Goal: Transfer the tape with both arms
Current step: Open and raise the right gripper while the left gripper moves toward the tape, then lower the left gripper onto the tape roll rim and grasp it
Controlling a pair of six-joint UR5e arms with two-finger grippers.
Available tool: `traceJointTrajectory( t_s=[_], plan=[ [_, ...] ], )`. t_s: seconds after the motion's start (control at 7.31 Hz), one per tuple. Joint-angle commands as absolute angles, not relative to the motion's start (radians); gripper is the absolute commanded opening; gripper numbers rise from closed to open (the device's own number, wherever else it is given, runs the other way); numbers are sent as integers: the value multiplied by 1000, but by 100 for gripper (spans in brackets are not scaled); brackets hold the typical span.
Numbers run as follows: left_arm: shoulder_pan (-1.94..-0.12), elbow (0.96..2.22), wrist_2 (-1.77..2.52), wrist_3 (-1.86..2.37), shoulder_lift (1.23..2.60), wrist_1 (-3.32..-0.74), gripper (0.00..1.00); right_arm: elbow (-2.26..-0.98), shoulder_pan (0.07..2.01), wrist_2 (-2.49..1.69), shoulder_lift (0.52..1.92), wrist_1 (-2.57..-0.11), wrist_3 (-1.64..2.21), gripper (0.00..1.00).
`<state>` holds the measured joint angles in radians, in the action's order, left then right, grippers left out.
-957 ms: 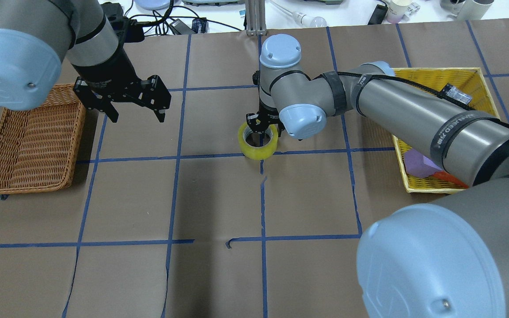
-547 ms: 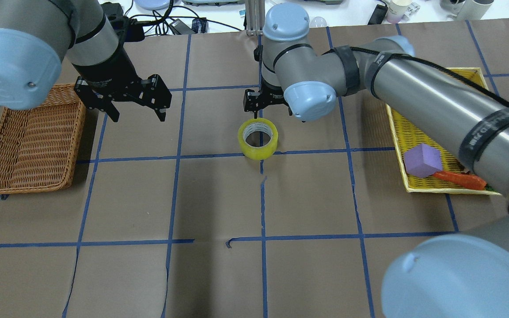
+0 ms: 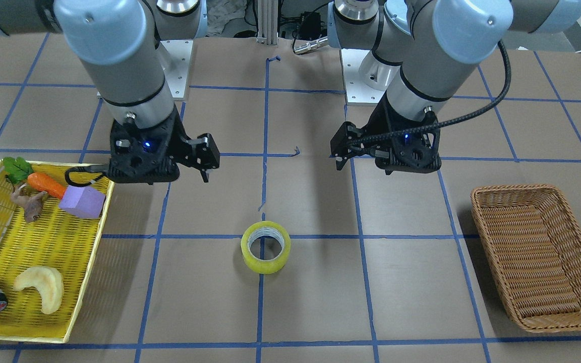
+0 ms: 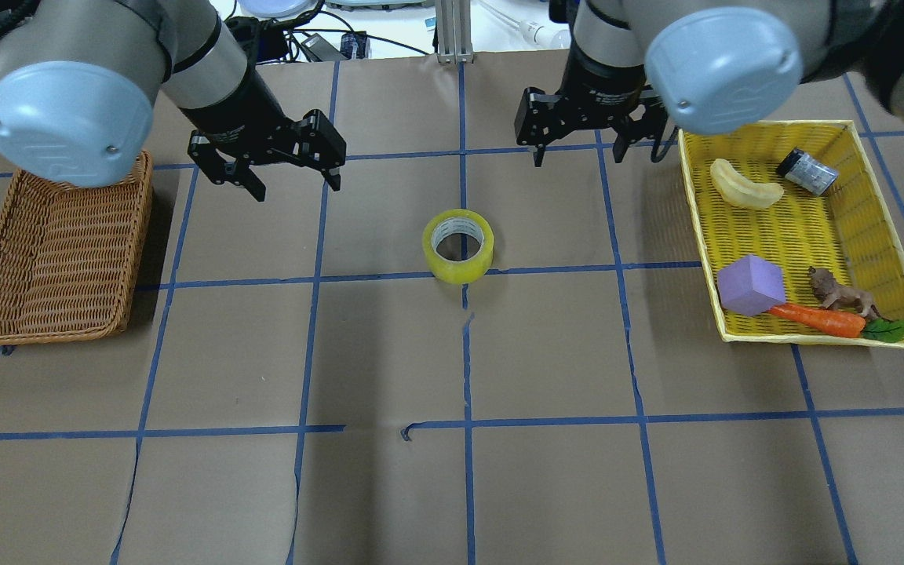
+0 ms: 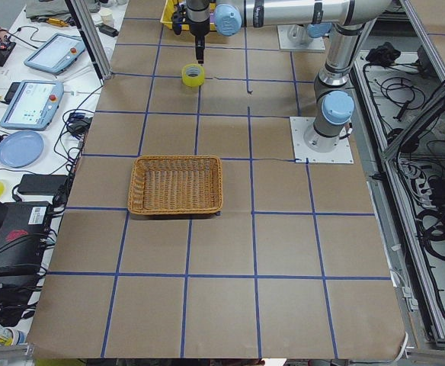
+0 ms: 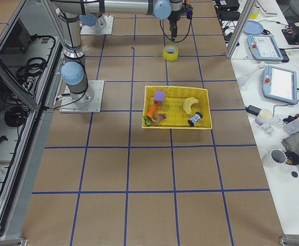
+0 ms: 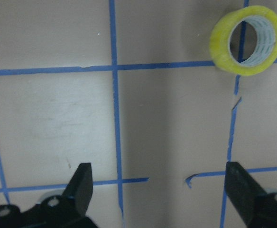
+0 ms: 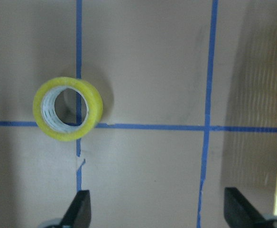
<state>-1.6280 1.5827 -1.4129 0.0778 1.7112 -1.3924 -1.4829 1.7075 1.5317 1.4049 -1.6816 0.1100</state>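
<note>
The tape [image 4: 458,246] is a yellow-green roll that lies flat on a blue line crossing at the table's middle, and nothing touches it. It also shows in the front view [image 3: 266,247], the left wrist view [image 7: 245,40] and the right wrist view [image 8: 68,109]. My left gripper [image 4: 297,188] hangs open and empty above the table, to the left of and beyond the tape. My right gripper [image 4: 577,157] is open and empty, to the right of and beyond the tape, near the yellow tray. Both show a blue light in the front view.
An empty wicker basket [image 4: 52,251] sits at the left edge. A yellow tray [image 4: 766,124] at the right holds a purple cube [image 4: 750,286], a carrot, a toy animal, a banana-shaped piece and a small grey cylinder [image 4: 807,171].
My right gripper let go of the tape's rim, rose and drew back to the far right near the tray. My left gripper moved a little right. The tape stayed put.
</note>
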Motion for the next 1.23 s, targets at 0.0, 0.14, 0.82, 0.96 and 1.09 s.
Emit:
traceJointTrajectory(
  t_s=[0.0,0.14,0.82,0.96,1.09],
  plan=[
    [-1698,1582,-1401,138,1819,-1237,100,-1502,1628,1618,1506,-1562,74,100],
    [-1715,1582,-1399,159,1882,-1141,100,-1502,1611,1627,1515,-1563,68,100],
    [-1776,1582,-1346,195,2106,-921,100,-1499,1615,1577,1519,-1582,67,100],
    [-1778,1582,-1344,192,2130,-917,100,-1497,1615,1577,1520,-1582,66,100],
    [-1782,1595,-1345,192,2141,-920,100,-1497,1615,1578,1520,-1583,67,100]
  ],
)
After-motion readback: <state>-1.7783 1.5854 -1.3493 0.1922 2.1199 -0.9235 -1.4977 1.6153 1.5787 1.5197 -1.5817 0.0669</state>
